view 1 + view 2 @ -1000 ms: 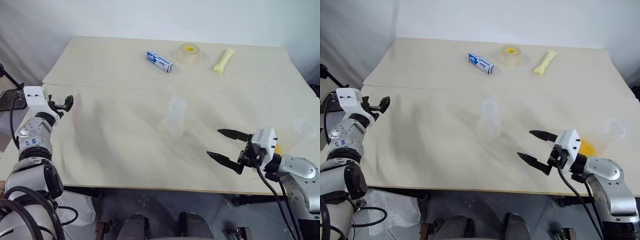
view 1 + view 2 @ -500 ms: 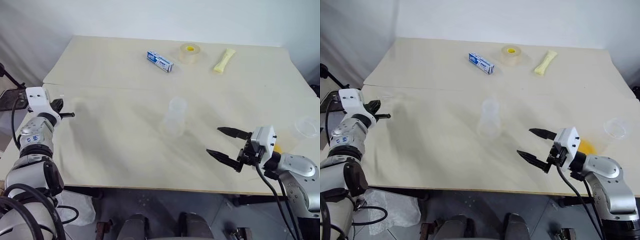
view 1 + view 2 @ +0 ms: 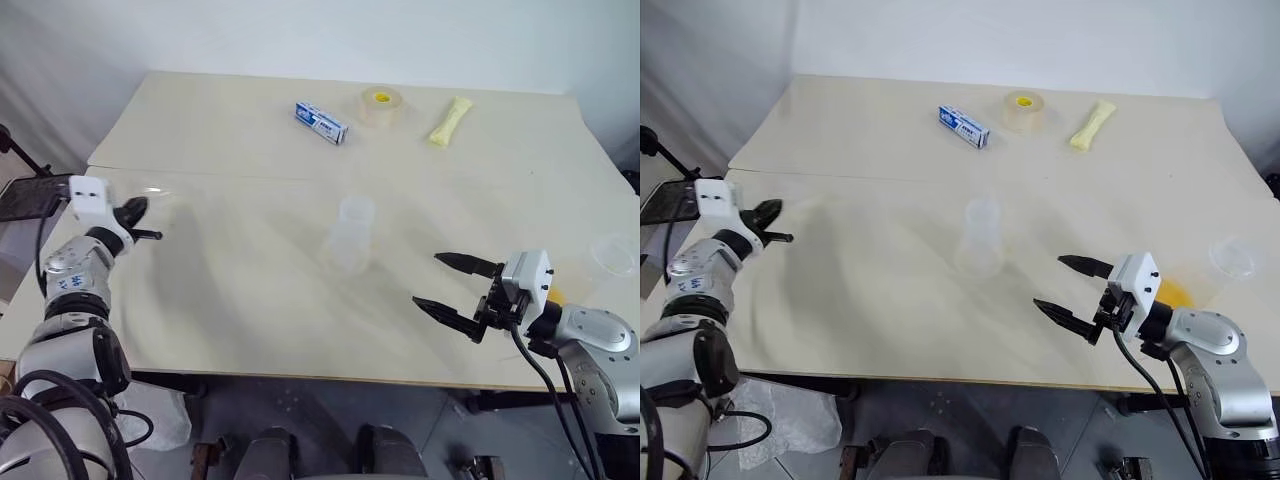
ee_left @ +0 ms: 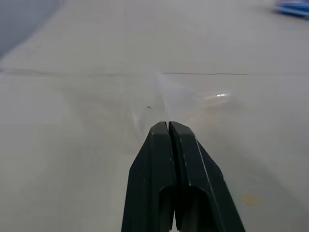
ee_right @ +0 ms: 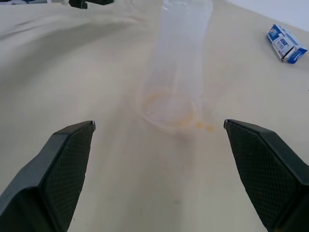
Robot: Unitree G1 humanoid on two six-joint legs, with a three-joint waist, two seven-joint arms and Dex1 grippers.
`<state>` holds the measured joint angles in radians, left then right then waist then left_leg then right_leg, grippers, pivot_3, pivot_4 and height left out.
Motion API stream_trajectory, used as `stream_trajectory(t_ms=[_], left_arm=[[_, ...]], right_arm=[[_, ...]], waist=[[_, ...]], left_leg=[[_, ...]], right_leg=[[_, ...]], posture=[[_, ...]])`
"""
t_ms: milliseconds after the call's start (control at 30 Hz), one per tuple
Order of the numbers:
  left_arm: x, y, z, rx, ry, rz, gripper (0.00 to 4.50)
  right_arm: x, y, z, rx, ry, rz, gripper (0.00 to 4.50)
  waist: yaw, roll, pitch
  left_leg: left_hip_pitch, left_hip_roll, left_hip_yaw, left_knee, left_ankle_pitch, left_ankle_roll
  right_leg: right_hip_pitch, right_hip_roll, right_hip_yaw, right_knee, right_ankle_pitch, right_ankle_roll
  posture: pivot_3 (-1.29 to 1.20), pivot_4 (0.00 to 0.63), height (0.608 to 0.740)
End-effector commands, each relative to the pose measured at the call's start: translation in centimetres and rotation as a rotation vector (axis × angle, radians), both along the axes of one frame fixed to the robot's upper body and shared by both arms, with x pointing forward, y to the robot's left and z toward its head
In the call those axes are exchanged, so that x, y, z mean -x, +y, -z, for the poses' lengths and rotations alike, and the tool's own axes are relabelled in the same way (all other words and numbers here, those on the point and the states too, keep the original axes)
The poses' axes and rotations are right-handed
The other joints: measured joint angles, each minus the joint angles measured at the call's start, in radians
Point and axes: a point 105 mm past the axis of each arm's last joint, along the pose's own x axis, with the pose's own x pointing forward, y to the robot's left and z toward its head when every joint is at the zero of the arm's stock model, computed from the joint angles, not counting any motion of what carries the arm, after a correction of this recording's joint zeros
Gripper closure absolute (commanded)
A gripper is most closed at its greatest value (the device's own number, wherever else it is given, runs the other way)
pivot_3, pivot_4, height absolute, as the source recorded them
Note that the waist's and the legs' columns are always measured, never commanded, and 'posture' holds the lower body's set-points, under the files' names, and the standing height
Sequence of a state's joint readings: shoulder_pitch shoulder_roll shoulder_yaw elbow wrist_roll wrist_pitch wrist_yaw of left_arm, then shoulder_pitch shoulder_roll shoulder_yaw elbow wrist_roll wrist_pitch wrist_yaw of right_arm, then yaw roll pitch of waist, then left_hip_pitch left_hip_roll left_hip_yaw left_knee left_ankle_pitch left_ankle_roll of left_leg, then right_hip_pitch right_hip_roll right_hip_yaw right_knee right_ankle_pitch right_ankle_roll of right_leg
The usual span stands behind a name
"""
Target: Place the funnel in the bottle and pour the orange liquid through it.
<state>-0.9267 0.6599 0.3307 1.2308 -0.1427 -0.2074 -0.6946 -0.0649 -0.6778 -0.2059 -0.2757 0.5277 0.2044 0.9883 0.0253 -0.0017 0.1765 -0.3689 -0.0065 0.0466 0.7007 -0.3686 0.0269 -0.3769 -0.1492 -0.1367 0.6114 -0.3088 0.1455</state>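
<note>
Nearest, the right gripper (image 3: 452,285) points level across the cream bench (image 3: 240,300), its black jaws spread wide and empty. Beyond them the bottle (image 3: 350,235) stands upright mid-bench: clear, wide base, narrower neck. At the left edge, the left gripper (image 3: 780,237) has its jaws pressed together on a thin clear funnel (image 4: 166,94). Farthest lie a blue box (image 3: 320,122), tape roll (image 3: 380,105) and pale packet (image 3: 448,120).

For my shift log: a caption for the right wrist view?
Open right gripper facing the clear flask-like plastic bottle on the beige table.
</note>
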Motion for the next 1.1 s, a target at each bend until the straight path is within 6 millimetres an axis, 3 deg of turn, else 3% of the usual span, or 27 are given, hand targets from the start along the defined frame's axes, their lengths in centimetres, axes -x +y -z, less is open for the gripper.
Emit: stream_trajectory(t_ms=[33,300,467,700,967,1100], left_arm=[[0.4,-2.9,-3.6,-0.078,-0.129,0.217,4.48],[1.7,-9.9,-8.4,-0.224,-0.241,0.599,4.48],[2.7,-14.3,-10.9,-0.314,-0.304,0.796,4.48],[3.7,-18.8,-13.8,-0.444,-0.392,0.994,4.48],[4.0,-21.0,-14.7,-0.470,-0.413,1.091,4.48],[2.0,-19.2,-15.2,-0.370,-0.426,0.876,4.48]], right_arm=[[0.2,0.0,-1.3,0.008,-0.049,-0.013,0.00],[0.2,0.3,-1.4,-0.012,-0.052,-0.024,0.00],[1.2,1.4,-1.2,-0.052,-0.035,-0.058,0.00],[1.8,2.7,-0.9,-0.111,-0.027,-0.061,0.00],[1.8,3.5,-0.9,-0.155,-0.061,-0.032,0.00],[2.2,3.7,-0.6,-0.162,-0.055,-0.014,0.00]], waist=[[-0.003,0.000,0.000],[-0.004,0.000,0.000],[0.001,-0.001,0.000],[-0.002,-0.001,0.000],[-0.002,-0.001,0.000],[-0.003,-0.001,0.000]], left_leg=[[0.000,0.000,0.000,0.000,0.000,0.000],[0.001,0.001,0.001,-0.001,0.000,0.000],[-0.001,0.000,0.000,0.001,0.000,0.000],[0.000,0.001,0.001,0.001,0.000,0.000],[0.000,0.000,0.001,0.001,0.000,0.000],[-0.001,0.001,0.000,0.000,0.000,0.000]], right_leg=[[0.000,0.000,0.000,0.000,0.000,0.000],[0.000,0.000,0.000,0.000,0.000,0.000],[0.000,0.000,0.000,0.000,0.000,0.000],[0.000,0.000,0.000,0.000,0.000,0.000],[0.000,0.000,0.000,-0.001,0.000,0.000],[0.000,0.000,0.000,-0.001,0.000,0.000]], posture=[[0.00,0.150,0.740],[0.00,0.150,0.740],[0.00,0.150,0.740],[0.00,0.150,0.740],[0.00,0.150,0.740],[0.00,0.150,0.740]])
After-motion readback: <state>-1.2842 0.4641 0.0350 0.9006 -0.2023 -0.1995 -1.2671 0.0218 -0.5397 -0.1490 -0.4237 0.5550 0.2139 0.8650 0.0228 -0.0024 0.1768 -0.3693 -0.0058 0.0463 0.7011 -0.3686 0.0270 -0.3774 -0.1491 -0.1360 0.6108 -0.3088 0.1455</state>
